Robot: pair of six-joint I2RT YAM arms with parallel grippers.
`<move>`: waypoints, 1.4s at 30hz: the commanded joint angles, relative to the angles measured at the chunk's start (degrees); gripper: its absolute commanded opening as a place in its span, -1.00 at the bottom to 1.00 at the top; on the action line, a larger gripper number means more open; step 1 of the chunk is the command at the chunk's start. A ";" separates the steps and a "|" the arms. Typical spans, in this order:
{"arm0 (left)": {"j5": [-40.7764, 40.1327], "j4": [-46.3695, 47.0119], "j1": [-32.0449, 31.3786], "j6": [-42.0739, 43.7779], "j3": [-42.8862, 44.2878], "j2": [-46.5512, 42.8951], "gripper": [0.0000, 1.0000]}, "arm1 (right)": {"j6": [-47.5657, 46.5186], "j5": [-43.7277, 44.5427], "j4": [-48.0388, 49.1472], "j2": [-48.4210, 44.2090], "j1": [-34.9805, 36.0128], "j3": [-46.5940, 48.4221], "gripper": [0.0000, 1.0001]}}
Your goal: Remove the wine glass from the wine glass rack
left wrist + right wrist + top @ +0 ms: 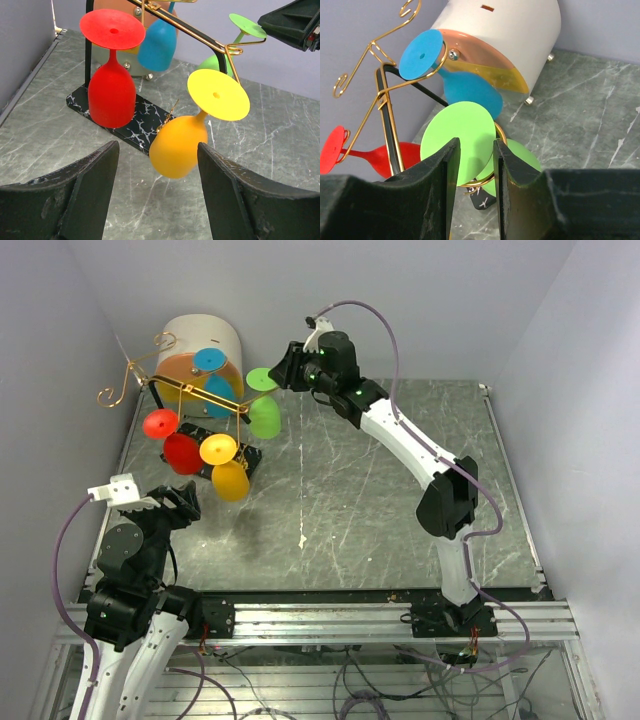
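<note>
The wine glass rack (190,390), gold wire on a black speckled base (142,112), stands at the table's far left. Plastic wine glasses hang upside down from its rails: red (111,95), yellow (180,142), blue (159,45) and green (465,140). My right gripper (285,368) is narrowly open at the green glass's round foot (262,379). In the right wrist view that foot shows in the gap just beyond the fingertips (452,150), not clamped. My left gripper (157,147) is wide open and empty, raised, just short of the yellow glass's bowl (231,480).
A cream drum with an orange face (205,335) stands behind the rack against the back wall, also in the right wrist view (510,35). Walls close in on the left and back. The grey marbled table (380,500) stretches to the right.
</note>
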 commanded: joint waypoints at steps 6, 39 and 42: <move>-0.20 0.67 -0.18 0.35 1.21 -0.05 0.50 | 3.21 -6.20 4.43 -2.35 1.60 -2.62 -0.35; -0.13 0.66 -0.18 0.35 1.17 0.10 0.50 | 7.61 2.63 9.02 -10.71 0.96 -12.79 -0.94; -0.07 0.57 -0.18 0.35 1.17 0.07 0.50 | 9.95 2.94 12.55 -13.03 -0.13 -16.37 -0.96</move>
